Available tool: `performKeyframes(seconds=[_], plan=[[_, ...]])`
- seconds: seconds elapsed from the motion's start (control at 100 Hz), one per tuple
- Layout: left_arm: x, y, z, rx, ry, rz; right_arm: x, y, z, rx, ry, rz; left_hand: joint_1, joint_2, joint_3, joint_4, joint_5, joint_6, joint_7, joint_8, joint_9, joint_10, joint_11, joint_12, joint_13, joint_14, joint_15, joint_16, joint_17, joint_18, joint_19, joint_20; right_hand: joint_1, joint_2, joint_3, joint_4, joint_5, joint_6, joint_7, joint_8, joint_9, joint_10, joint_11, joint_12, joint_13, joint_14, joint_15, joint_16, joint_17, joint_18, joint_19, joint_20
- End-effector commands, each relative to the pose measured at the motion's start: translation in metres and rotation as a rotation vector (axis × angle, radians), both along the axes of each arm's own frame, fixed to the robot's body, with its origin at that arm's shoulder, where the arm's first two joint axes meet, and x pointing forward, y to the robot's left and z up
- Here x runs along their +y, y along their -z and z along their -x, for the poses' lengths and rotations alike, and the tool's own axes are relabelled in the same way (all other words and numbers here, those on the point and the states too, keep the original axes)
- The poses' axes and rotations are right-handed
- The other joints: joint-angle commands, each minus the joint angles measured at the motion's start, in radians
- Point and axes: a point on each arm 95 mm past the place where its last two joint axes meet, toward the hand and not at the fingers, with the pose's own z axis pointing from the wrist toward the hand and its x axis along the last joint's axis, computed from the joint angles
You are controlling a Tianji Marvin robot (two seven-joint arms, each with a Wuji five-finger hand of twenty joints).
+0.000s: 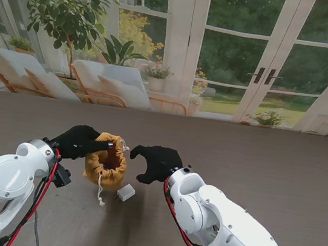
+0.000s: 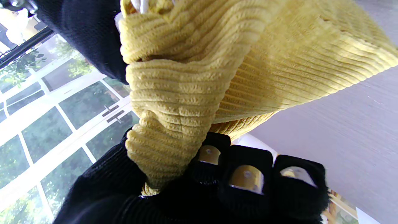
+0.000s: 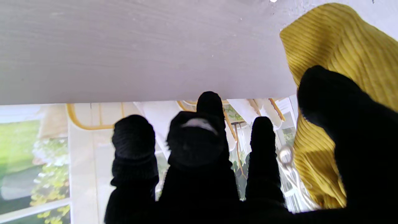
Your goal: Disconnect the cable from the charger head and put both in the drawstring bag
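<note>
A yellow corduroy drawstring bag [image 1: 106, 165] stands on the table with its mouth upward. My left hand [image 1: 79, 141] is shut on the bag's left rim; in the left wrist view the fingers [image 2: 245, 180] pinch a fold of the fabric [image 2: 192, 93]. The white charger head [image 1: 125, 192] lies on the table just nearer to me than the bag, beside its dangling drawstring [image 1: 100, 192]. My right hand [image 1: 157, 161] hovers to the right of the bag, its fingers [image 3: 199, 146] spread and curled with nothing in them. A thin white cord [image 3: 287, 161] shows beside the bag [image 3: 335, 46]. I cannot make out the cable.
The dark wooden table [image 1: 255, 172] stretches wide to the right and far side. Beyond its far edge are glass doors [image 1: 263, 69], lounge chairs [image 1: 114, 82] and potted plants [image 1: 64, 5]. Red and black wires [image 1: 39, 203] run along my left arm.
</note>
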Motion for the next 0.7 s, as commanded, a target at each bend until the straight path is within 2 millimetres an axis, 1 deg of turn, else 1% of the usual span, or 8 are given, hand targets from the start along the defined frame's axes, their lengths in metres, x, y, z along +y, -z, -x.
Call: performKeyframes(seconds=[0.0,0.14,0.18,0.3,0.62,0.69], plan=[[-0.001,-0.001,0.004,0.007,0.011,0.002,0.007,0.008,0.002,0.024,-0.012,0.014,0.034,0.060,-0.006,-0.004,-0.020,0.130,-0.013,0.015,-0.020,-0.003,0.004,0.027,-0.013,-0.054,0.025,0.019,-0.012,0.003,0.063,0.025,0.017,-0.060,0.033,-0.031,0.001,-0.037,0.014,0.005,-0.037,-0.025,0.029,0.024,0.023,-0.041,0.027,0.013,0.419,-0.014,0.004,0.036],[0.001,-0.001,0.007,0.006,0.004,0.009,0.016,0.022,0.001,0.035,-0.024,0.037,0.036,0.060,-0.008,-0.004,-0.018,0.131,-0.014,0.015,-0.020,-0.003,0.004,0.026,-0.014,-0.054,0.024,0.021,-0.015,0.004,0.059,0.031,0.021,-0.087,0.032,-0.039,0.010,-0.042,0.021,0.003,-0.030,-0.029,0.045,0.034,0.023,-0.050,0.044,0.021,0.424,-0.019,0.008,0.037],[0.001,-0.001,0.008,0.006,0.002,0.011,0.019,0.026,0.001,0.035,-0.028,0.044,0.036,0.060,-0.009,-0.004,-0.018,0.131,-0.014,0.015,-0.020,-0.002,0.004,0.026,-0.014,-0.054,0.024,0.021,-0.015,0.004,0.059,0.033,0.021,-0.095,0.036,-0.044,0.014,-0.045,0.026,0.000,-0.024,-0.031,0.056,0.042,0.023,-0.062,0.062,0.030,0.425,-0.023,0.012,0.038],[0.001,-0.001,0.009,0.006,0.000,0.016,0.025,0.036,0.000,0.037,-0.038,0.057,0.036,0.060,-0.010,-0.004,-0.017,0.131,-0.015,0.015,-0.020,-0.002,0.004,0.026,-0.014,-0.054,0.024,0.022,-0.014,0.005,0.057,0.037,0.026,-0.119,0.040,-0.051,0.025,-0.049,0.036,-0.002,-0.008,-0.040,0.077,0.057,0.023,-0.075,0.088,0.041,0.429,-0.033,0.024,0.041],[0.001,0.000,0.011,0.009,-0.010,0.030,0.036,0.061,-0.002,0.025,-0.065,0.101,0.036,0.057,-0.006,-0.002,-0.011,0.129,-0.017,0.014,-0.016,0.000,0.001,0.024,-0.010,-0.050,0.021,0.022,-0.015,0.009,0.054,0.050,0.012,-0.209,0.068,-0.080,0.062,-0.053,0.068,-0.009,0.040,-0.065,0.117,0.094,0.024,-0.117,0.148,0.076,0.444,-0.061,0.072,0.039],[0.001,0.000,0.012,0.011,-0.011,0.033,0.038,0.066,-0.003,0.023,-0.065,0.102,0.035,0.057,-0.006,-0.002,-0.011,0.130,-0.018,0.014,-0.015,-0.001,0.000,0.023,-0.009,-0.049,0.021,0.022,-0.015,0.010,0.053,0.053,0.012,-0.226,0.073,-0.084,0.073,-0.052,0.076,-0.008,0.048,-0.065,0.122,0.098,0.024,-0.121,0.160,0.083,0.446,-0.061,0.080,0.039]])
